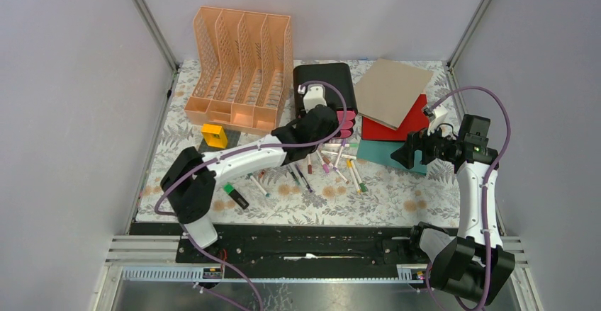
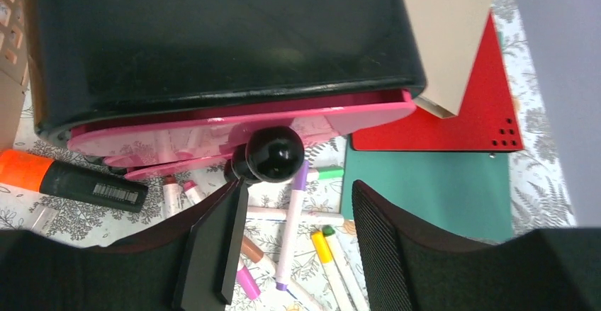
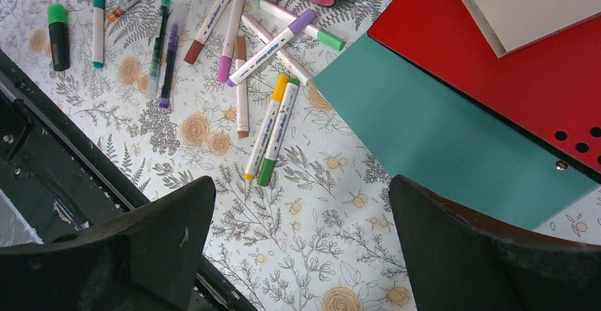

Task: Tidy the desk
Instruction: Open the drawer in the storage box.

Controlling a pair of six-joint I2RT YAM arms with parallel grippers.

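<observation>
Two robot arms work over a flower-printed tabletop [image 1: 397, 198] that fills the space between grey walls and is strewn with loose markers [image 1: 333, 166]. The left fingers [image 2: 212, 254] stand parted on either side of a round black knob [image 2: 275, 154] on a pink drawer front [image 2: 212, 130] of the black drawer box [image 1: 324, 77]; they grasp nothing yet. The right fingers [image 3: 163, 247] are spread wide and empty, hovering above the near edge of a teal folder [image 3: 439, 134].

The step in hand looks to be opening that drawer. The left fingers should reach slightly further so both pads meet the knob's middle, then pull straight and level. Room is tight: markers lie in the drawer's path, an orange file rack [image 1: 241, 63] stands just left, and a red folder [image 2: 453, 112] lies just right.
</observation>
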